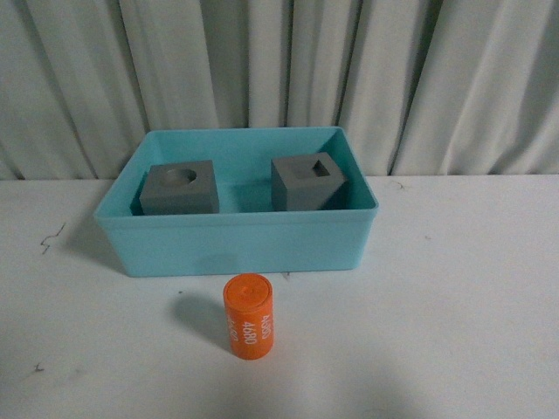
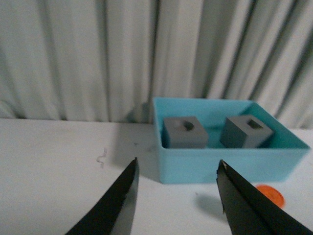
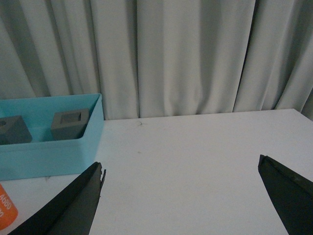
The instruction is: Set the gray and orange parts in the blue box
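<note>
The blue box (image 1: 236, 244) stands at the middle of the white table. Inside it sit the gray cube with a round recess (image 1: 179, 188) on the left and the gray cube with a square recess (image 1: 307, 182) on the right, tilted. The orange cylinder (image 1: 249, 314) with white numerals lies on the table in front of the box. Neither arm shows in the front view. My left gripper (image 2: 177, 169) is open and empty, short of the box (image 2: 230, 161), with the orange cylinder (image 2: 270, 194) beside it. My right gripper (image 3: 181, 169) is open and empty over bare table, to the right of the box (image 3: 49, 156).
A pleated grey curtain (image 1: 279, 70) hangs behind the table. Small dark marks (image 1: 51, 237) show on the table left of the box. The orange cylinder's edge (image 3: 6, 210) shows at the corner of the right wrist view.
</note>
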Available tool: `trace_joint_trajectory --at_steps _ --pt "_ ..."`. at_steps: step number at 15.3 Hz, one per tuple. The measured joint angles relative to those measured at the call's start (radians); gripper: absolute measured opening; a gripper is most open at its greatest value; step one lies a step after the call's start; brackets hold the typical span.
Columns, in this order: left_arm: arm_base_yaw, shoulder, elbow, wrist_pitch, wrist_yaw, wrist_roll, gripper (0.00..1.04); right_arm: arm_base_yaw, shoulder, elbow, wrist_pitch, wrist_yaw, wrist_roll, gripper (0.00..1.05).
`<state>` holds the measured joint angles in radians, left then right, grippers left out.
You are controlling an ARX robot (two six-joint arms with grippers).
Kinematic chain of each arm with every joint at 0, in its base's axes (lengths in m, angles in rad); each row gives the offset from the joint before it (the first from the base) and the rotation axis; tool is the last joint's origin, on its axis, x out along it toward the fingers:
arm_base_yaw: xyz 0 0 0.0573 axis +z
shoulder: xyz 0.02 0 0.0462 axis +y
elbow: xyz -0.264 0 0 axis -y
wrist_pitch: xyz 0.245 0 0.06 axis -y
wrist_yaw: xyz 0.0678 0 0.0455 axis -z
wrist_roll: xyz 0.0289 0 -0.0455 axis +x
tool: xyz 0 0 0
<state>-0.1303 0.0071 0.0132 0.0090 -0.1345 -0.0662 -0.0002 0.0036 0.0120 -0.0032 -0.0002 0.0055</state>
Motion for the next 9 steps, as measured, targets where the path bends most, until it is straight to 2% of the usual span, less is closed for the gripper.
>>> trace_joint_trajectory --at_steps 1,2,6,9 --pt "0.135 0.000 -0.003 -0.011 0.126 0.044 0.18 0.000 0.000 0.000 -0.001 0.002 0.000 0.98" --pt "0.129 0.000 -0.003 -0.012 0.134 0.050 0.02 0.000 0.000 0.000 0.000 0.000 0.000 0.98" --pt "0.128 0.000 -0.003 -0.012 0.134 0.050 0.04 0.000 0.000 0.000 0.000 0.000 0.000 0.98" --pt "0.128 0.000 -0.003 -0.012 0.134 0.050 0.37 0.000 0.000 0.000 0.000 0.000 0.000 0.98"
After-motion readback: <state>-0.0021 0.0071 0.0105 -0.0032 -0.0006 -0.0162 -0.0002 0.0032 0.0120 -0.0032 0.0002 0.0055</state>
